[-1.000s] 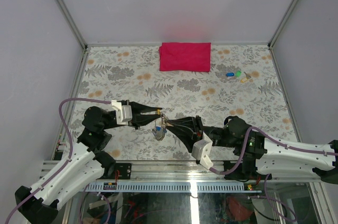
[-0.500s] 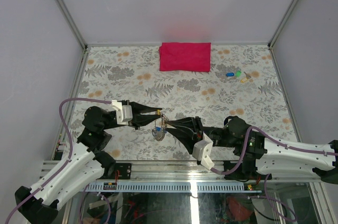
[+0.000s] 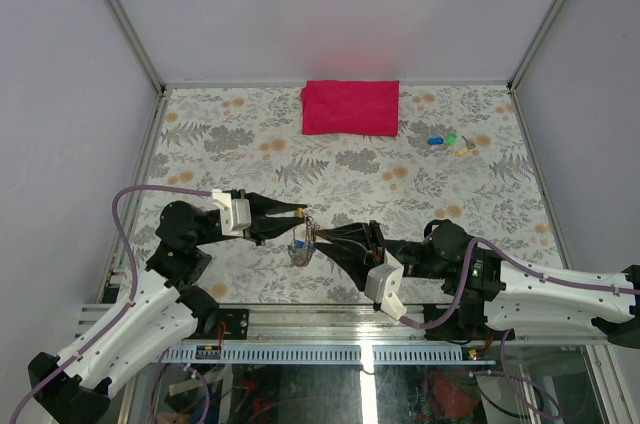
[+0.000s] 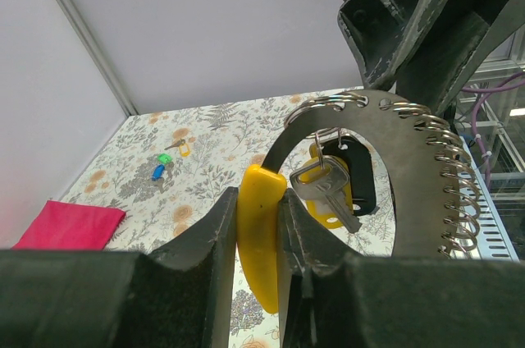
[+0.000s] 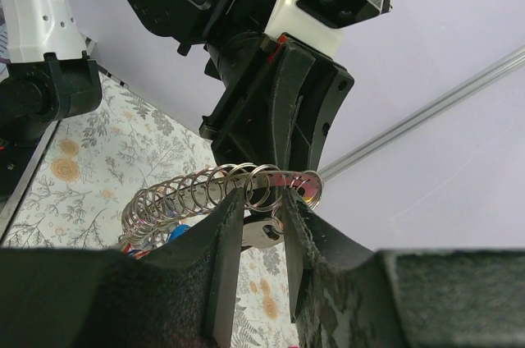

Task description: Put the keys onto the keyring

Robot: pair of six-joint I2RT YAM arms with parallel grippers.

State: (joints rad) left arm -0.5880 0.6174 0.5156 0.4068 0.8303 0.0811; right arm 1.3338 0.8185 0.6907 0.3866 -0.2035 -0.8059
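Observation:
A dark curved metal band (image 4: 426,159) carries several thin wire rings and hangs between my two grippers. My left gripper (image 4: 261,196) is shut on a yellow plastic tag (image 4: 261,241) at one end of the band. A silver key (image 4: 328,192) with a second yellow tag hangs from one ring. My right gripper (image 5: 264,196) is part open round the band at one keyring (image 5: 265,205), with a key head just behind its fingers. In the top view both grippers, left (image 3: 302,211) and right (image 3: 320,234), meet over the bunch (image 3: 299,247). Loose keys (image 3: 447,142) with blue, green and yellow heads lie at the back right.
A red cloth (image 3: 350,106) lies flat at the back middle of the floral table (image 3: 220,144). It also shows in the left wrist view (image 4: 70,225), as do the loose keys (image 4: 164,163). Metal frame posts and grey walls stand round the table.
My right gripper has hardly moved, and the bunch hangs as before. My left arm has hardly moved.

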